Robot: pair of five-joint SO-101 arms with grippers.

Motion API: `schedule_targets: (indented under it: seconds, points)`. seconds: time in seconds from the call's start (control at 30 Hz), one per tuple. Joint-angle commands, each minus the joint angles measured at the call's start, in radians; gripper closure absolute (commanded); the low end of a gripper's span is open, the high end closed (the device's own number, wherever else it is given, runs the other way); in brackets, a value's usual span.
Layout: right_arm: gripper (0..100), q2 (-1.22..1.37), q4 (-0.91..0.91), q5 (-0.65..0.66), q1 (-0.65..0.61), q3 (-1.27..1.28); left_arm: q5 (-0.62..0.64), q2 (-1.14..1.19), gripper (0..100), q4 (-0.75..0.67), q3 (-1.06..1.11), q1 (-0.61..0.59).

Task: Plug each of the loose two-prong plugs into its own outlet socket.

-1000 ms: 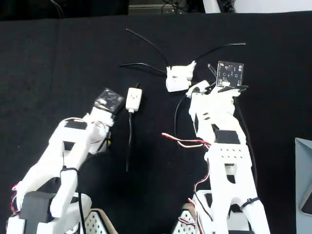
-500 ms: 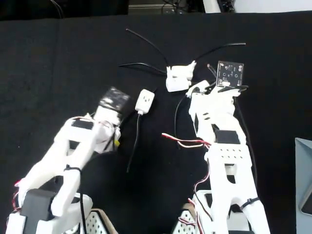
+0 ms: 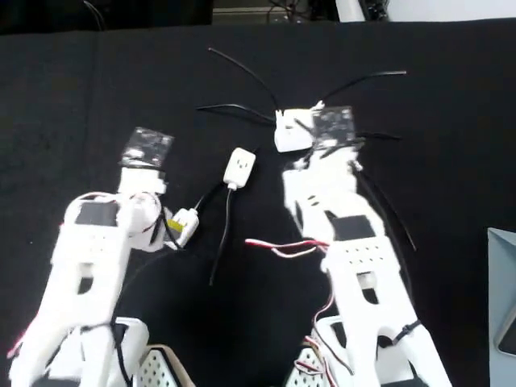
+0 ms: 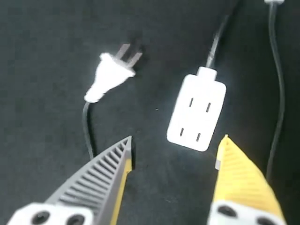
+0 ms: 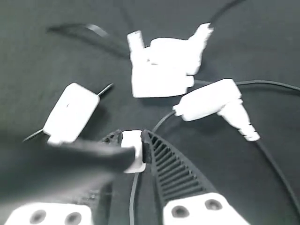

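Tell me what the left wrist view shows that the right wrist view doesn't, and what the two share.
Left wrist view adds: a loose two-prong plug lying free with its prongs bare, just ahead of the open left gripper.

Right wrist view adds: the right gripper shut on a small white piece, probably a plug. Beyond it lie a white cluster of joined parts and another white plug on its cord.

Shared: a white outlet block, but apparently a different one in each. Slots can be made out in the left wrist view.
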Motion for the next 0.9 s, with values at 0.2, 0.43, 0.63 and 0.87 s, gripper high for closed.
schedule_targets:
  seconds: [0.2, 0.43, 0.63, 0.87]
  points:
    - [98.6, -0.004, 0.066, 0.014, -0.259, -0.076, 0.081, -0.387, 71, 0.044, 0.147, -0.318]
    - [98.6, 0.002, 0.095, 0.035, -0.508, -0.084, 0.078, -0.468, 71, -0.046, 0.306, -0.404]
    - [98.6, 0.012, 0.015, 0.101, -0.631, -0.071, 0.08, -0.468, 71, -0.13, 0.395, -0.404]
    - [98.6, 0.193, -0.107, 0.163, -0.663, -0.117, 0.086, -0.468, 71, -0.138, 0.398, -0.404]
